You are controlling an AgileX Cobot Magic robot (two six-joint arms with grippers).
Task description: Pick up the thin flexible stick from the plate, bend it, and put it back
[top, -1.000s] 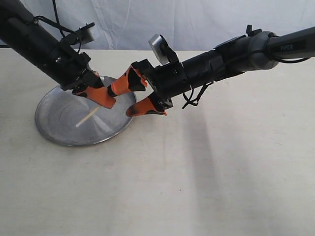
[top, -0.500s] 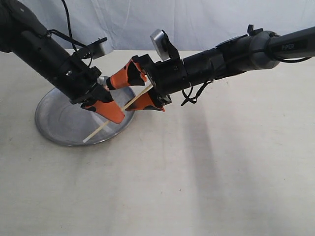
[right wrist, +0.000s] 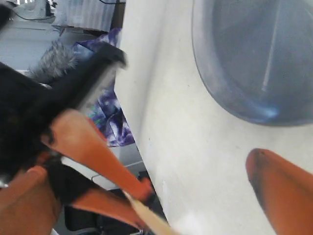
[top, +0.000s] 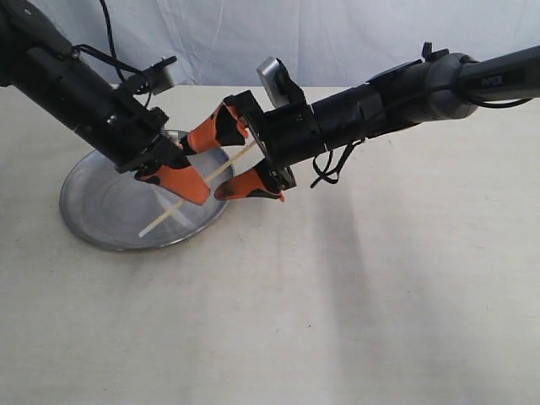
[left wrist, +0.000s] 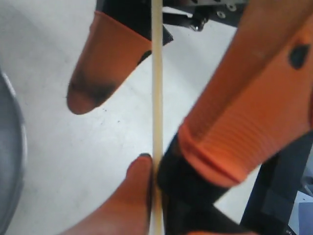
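Over the plate (top: 97,198), exterior view: left gripper (top: 187,187) clenched on the stick (top: 159,221) about midway along. Stick is lifted and tilted, with its lower end above the plate's near side; cannot tell whether it touches the metal. Its upper end runs up between the spread fingers of the right gripper (top: 202,171), which is released and holds nothing. Table (top: 380,295) otherwise bare.

Left wrist view: stick (left wrist: 157,98) is straight, pinched at the near fingers. One right-gripper finger (left wrist: 105,58) stands just beside it, apart, no contact seen.

Right wrist view: stick end (right wrist: 149,218) shows low in frame, coming out of the left gripper's orange fingers. Plate lies well beyond.

Judgement: the step in hand is the second grasp. Close the right gripper squarely on the free upper part, well apart from the left grip. Then bring the two grips together slowly into a shallow arc. The strand looks brittle, so a sharp bend or twist could snap it.
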